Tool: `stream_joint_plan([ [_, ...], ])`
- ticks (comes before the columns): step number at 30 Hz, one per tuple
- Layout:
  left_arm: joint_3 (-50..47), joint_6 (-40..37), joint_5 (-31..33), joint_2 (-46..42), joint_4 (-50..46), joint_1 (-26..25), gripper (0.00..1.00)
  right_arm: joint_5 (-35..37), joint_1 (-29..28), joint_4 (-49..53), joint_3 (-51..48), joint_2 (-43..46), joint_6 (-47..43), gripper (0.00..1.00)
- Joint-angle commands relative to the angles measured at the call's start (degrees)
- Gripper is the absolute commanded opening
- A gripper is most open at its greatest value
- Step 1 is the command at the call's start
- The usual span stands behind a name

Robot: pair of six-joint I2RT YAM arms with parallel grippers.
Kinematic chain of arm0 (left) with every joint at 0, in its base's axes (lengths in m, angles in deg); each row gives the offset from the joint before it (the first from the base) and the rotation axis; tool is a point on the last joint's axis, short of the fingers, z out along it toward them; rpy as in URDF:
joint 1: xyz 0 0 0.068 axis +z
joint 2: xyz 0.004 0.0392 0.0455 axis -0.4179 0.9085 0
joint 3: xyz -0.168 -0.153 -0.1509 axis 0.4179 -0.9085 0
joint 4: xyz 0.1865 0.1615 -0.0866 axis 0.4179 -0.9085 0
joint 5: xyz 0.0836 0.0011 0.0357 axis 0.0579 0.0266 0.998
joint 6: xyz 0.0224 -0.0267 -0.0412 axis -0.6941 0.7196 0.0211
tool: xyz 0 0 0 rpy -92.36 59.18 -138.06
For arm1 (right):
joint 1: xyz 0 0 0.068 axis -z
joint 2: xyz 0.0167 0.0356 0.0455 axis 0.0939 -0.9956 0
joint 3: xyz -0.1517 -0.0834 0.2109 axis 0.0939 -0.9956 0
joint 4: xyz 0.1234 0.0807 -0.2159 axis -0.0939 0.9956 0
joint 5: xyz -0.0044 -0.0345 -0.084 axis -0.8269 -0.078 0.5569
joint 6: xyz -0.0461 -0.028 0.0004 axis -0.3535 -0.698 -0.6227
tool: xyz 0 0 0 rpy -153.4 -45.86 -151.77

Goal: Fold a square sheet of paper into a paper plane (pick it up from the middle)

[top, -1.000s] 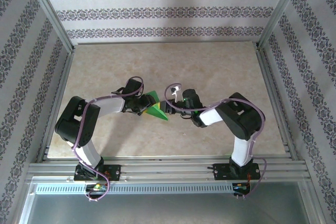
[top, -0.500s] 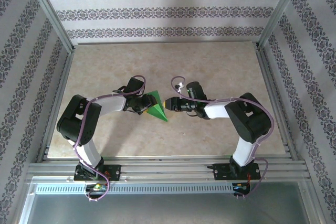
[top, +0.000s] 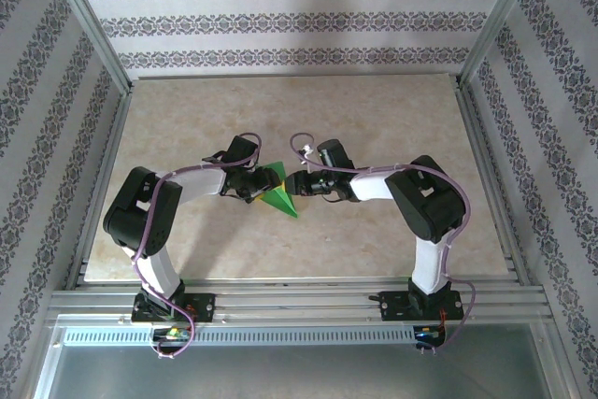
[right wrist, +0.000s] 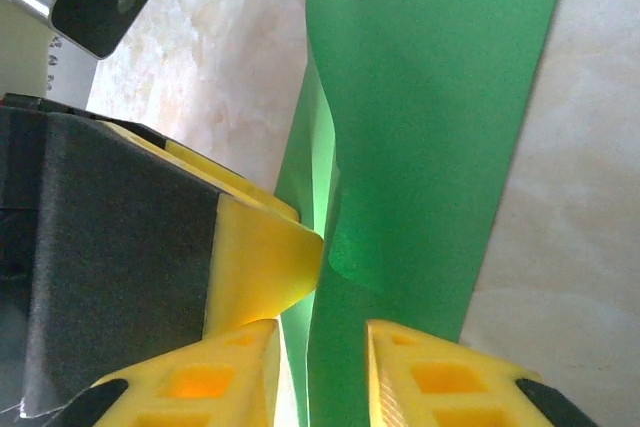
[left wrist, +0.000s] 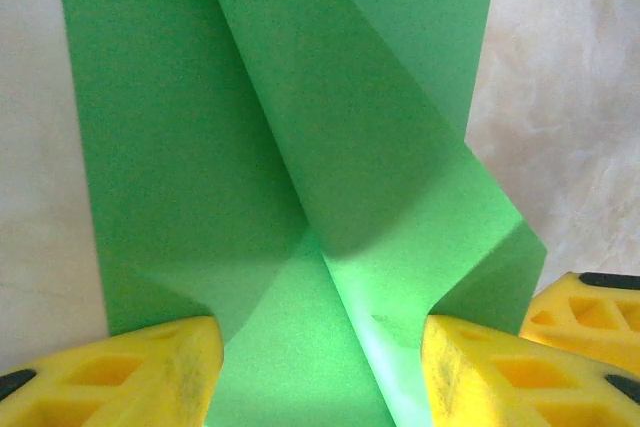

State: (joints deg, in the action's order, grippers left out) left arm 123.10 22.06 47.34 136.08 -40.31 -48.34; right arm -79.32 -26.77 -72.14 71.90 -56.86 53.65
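Note:
The square sheet of paper (top: 277, 192) is bright green and folded into a creased triangular shape on the table's middle. In the left wrist view the paper (left wrist: 300, 147) runs up between my fingers with a raised diagonal crease. My left gripper (top: 254, 182) (left wrist: 320, 377) stands open, its yellow fingertips (left wrist: 120, 372) set down on the paper's near corners. My right gripper (top: 297, 182) (right wrist: 320, 372) faces it from the right, open but narrow, with an upright flap of the paper (right wrist: 430, 127) in the gap between its fingers (right wrist: 440, 387).
The beige table (top: 374, 119) is walled by metal rails (top: 299, 298) at the front and patterned panels at the sides. The left gripper's finger (right wrist: 260, 247) and black body sit close against the right gripper. The right gripper's fingertip (left wrist: 590, 312) shows beside the left one.
My right gripper has stayed at the paper's right edge and its jaws have narrowed around a flap. The left gripper has stayed on the paper.

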Motion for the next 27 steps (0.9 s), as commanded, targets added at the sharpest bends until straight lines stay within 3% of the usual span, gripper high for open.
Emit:
stream_joint_plan([
  [1, -1.9, -1.4, 2.3, 4.1, -6.7, -0.9, 0.59, -1.3, -0.8, 1.5, 1.4, -1.3, -1.6, 0.26],
  [6, -2.0, -1.4, 2.0, 4.3, -6.5, -0.9, 0.59, -1.5, -0.9, 1.5, 1.6, -1.8, -1.6, 0.22],
  [11, -2.0, -1.3, 1.8, 4.2, -6.3, -1.0, 0.59, -1.1, -0.9, 1.2, 1.3, -1.8, -1.3, 0.12],
  [27, -4.4, 0.2, -0.4, 1.2, -0.5, -0.9, 0.64, 0.0, 0.2, -3.5, -2.2, -1.3, 5.1, 0.12],
])
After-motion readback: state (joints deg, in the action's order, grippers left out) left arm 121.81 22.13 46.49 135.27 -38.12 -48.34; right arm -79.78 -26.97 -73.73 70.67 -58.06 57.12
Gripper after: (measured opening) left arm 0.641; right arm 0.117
